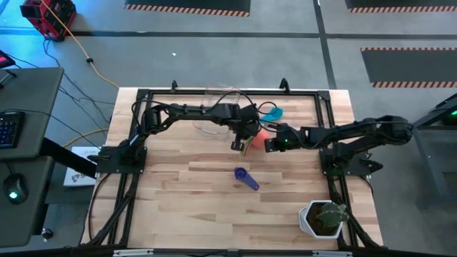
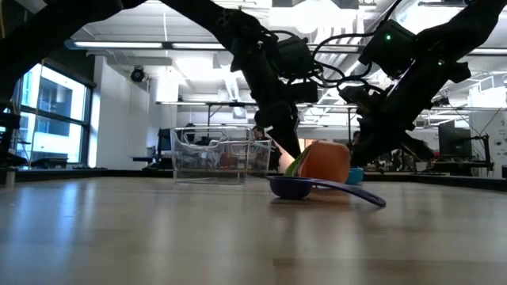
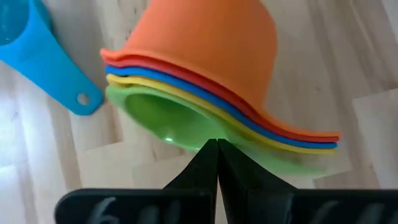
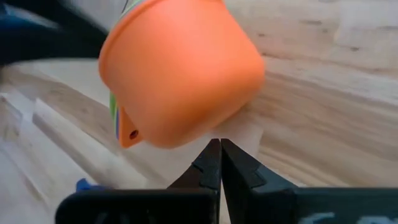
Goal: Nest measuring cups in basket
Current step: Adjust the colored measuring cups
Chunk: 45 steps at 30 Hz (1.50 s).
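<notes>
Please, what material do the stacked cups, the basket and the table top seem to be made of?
The stacked cups look like smooth matte plastic: bright solid colours, thin flexible-looking rims, soft highlights. The basket looks like clear hard plastic: the room behind shows through its glossy walls. The table top appears to be pale wood, perhaps jointed planks: visible grain and board seams, with a slight sheen in the low view.

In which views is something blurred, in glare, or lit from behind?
Low view: bright ceiling lights and windows behind turn both arms into silhouettes; the near table is soft. Right wrist view: a dark blurred shape fills one corner beyond the orange cup. Left wrist view: the stacked cups look sharp. High view: even light, blue glow at the left edge.
</notes>
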Motion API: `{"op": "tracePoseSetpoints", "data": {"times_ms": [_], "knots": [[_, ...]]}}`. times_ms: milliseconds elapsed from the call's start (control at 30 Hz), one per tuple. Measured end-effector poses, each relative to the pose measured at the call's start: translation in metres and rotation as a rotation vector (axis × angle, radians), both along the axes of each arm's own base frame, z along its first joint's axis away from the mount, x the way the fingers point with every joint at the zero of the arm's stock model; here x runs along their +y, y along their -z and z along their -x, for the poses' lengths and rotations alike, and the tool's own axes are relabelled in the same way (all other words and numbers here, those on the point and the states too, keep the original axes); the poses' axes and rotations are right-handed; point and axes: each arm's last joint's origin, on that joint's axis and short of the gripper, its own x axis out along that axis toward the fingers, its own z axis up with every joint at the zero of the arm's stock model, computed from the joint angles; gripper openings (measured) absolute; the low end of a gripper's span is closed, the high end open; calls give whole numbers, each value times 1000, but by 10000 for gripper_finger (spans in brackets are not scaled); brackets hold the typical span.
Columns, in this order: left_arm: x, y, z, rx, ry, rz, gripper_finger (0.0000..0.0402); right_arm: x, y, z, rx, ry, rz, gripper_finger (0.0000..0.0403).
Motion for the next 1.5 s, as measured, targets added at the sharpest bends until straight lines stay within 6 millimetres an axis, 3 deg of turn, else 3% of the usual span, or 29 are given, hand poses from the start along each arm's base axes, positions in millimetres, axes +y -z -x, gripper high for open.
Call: {"op": "tracePoseSetpoints", "data": {"times_ms": [400,733,933,1233,1500], "knots": [[-3,-7,-12,-152,-49,104,0,-3,1,2,7,87,63,0],[-18,-11,-20,-211,-35,132,0,1,32,26,-13,166,6,0],[-23,-15,-26,-279,-17,122,0,3,41,33,-50,170,-40,0],[-21,-21,-32,-360,-21,111,0,4,36,35,-65,148,-55,0],[-20,-21,-32,-368,-55,136,0,6,24,50,-28,138,-29,0]]}}
